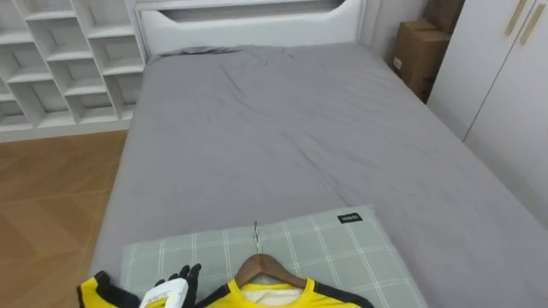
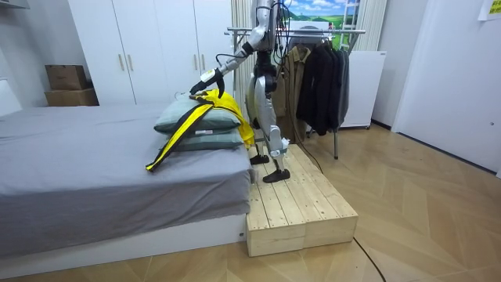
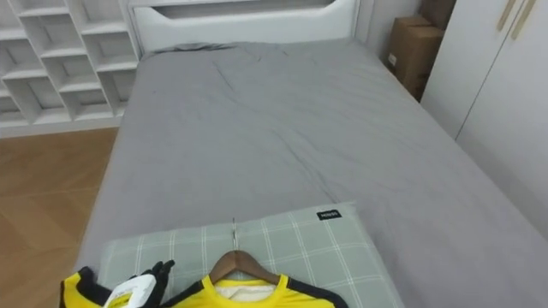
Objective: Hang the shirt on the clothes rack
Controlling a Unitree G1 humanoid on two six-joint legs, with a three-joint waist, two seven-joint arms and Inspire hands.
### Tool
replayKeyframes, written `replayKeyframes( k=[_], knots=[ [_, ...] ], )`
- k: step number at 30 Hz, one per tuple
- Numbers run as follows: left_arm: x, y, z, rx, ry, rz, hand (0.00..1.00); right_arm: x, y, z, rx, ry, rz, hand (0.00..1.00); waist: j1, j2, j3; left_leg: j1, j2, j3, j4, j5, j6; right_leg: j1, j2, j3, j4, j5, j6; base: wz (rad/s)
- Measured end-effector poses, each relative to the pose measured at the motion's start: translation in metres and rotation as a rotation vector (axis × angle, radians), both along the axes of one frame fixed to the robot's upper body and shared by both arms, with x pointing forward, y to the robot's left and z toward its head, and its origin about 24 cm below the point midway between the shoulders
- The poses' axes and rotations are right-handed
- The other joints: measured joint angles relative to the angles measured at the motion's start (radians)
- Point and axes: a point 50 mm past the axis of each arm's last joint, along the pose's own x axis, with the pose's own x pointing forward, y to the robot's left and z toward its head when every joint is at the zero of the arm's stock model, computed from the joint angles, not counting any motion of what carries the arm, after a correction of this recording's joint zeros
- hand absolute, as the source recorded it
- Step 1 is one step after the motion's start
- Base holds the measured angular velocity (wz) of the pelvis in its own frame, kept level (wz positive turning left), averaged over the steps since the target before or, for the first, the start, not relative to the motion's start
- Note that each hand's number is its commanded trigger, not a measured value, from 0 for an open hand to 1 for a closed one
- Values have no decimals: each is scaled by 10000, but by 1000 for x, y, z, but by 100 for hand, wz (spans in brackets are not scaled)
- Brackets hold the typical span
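A yellow shirt with black trim (image 1: 276, 296) hangs on a wooden hanger (image 1: 267, 267) whose metal hook points up the bed. It lies on a pale green checked pillow (image 1: 342, 248) at the foot of the bed. My left hand (image 1: 175, 288) moves over the shirt's left shoulder with its dark fingers straight, to the left of the hanger. In the room view I stand on a wooden platform (image 2: 297, 207) at the bed's end, one arm stretched out over two stacked pillows (image 2: 196, 129), and the shirt (image 2: 192, 117) drapes down their side.
The grey bed (image 1: 291, 128) stretches ahead to a white headboard (image 1: 248, 21). White cube shelves (image 1: 60, 60) stand at the left, cardboard boxes (image 1: 418, 51) and a white wardrobe (image 1: 505, 77) at the right. A clothes rack with dark garments (image 2: 317, 70) stands behind me.
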Motion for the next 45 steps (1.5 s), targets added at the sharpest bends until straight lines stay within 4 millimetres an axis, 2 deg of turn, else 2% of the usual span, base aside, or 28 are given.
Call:
replayKeyframes(
  k=[3,8,13,21,29,33,38,45],
  knots=[
    [-1,-5,-2,-50,210,-266,0,1,-1,0,-9,-12,14,0,-7,48,-27,-1,0,21,-2,0,0,8,-5,-11,-5,-3,-2,0],
    [-2,-12,-3,-69,448,-642,0,2,-1,1,-30,-10,240,0,0,54,-17,-7,0,108,-18,-1,-1,2,-11,-11,-18,-19,8,0],
    [-4,-18,-5,-44,552,-1014,0,4,-2,1,-81,-75,367,0,-25,79,77,-12,-6,110,-42,0,-1,-11,-20,-18,-12,-47,18,0],
    [-5,-19,-5,-90,698,-1092,0,5,-1,1,24,-115,435,0,-34,15,119,-62,-6,113,-42,0,-1,-48,-21,-47,-7,-63,17,0],
    [19,-19,8,-108,213,-1131,0,15,0,2,35,-260,647,0,-45,-25,91,-500,-3,120,24,0,-1,-527,-25,-40,172,-59,12,0],
    [29,-17,11,72,183,-1150,0,17,0,3,35,-311,662,0,-34,-24,91,-590,-3,144,21,0,-1,-649,-22,-5,189,-58,11,-2],
    [31,-11,10,116,215,-1039,0,22,0,3,9,-393,839,0,-26,-5,78,-739,-2,171,28,0,-1,-804,-23,5,195,-53,4,0],
    [38,11,16,-17,-142,-103,0,31,1,5,-74,-580,1192,0,40,-39,71,-951,5,169,33,0,0,-1139,-23,-8,302,-46,-6,-1]
  ],
)
